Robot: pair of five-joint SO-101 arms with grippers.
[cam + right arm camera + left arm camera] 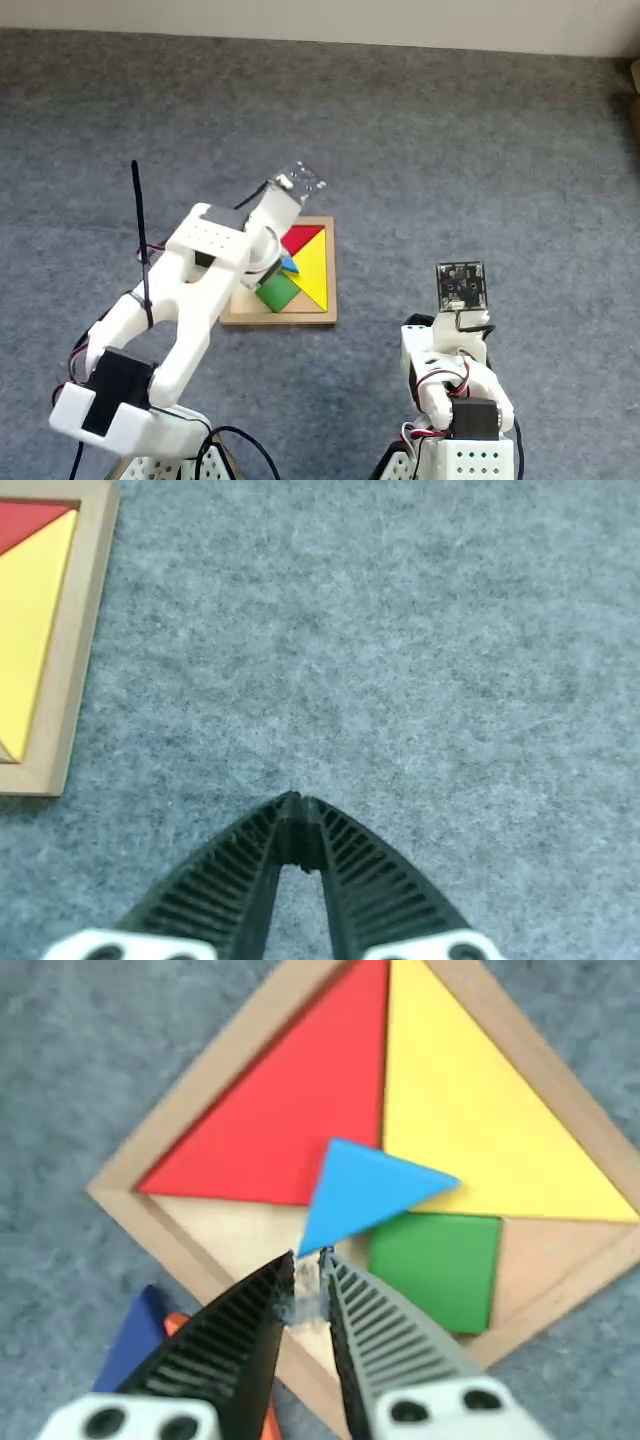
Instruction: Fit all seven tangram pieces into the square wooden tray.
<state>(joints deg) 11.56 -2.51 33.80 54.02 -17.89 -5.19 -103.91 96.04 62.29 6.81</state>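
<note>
Left end effector [308, 1257], nearly closed, apparently pinching blue triangle [365, 1195]; piece is overlapping red triangle [270, 1110], risking jamming above tray [155, 1145].

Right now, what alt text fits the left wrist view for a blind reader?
A blue triangle lies askew over the red triangle and yellow triangle in the wooden tray, beside a green square, one corner just ahead of the left gripper. A dark blue piece and an orange piece lie outside on the carpet.
</note>
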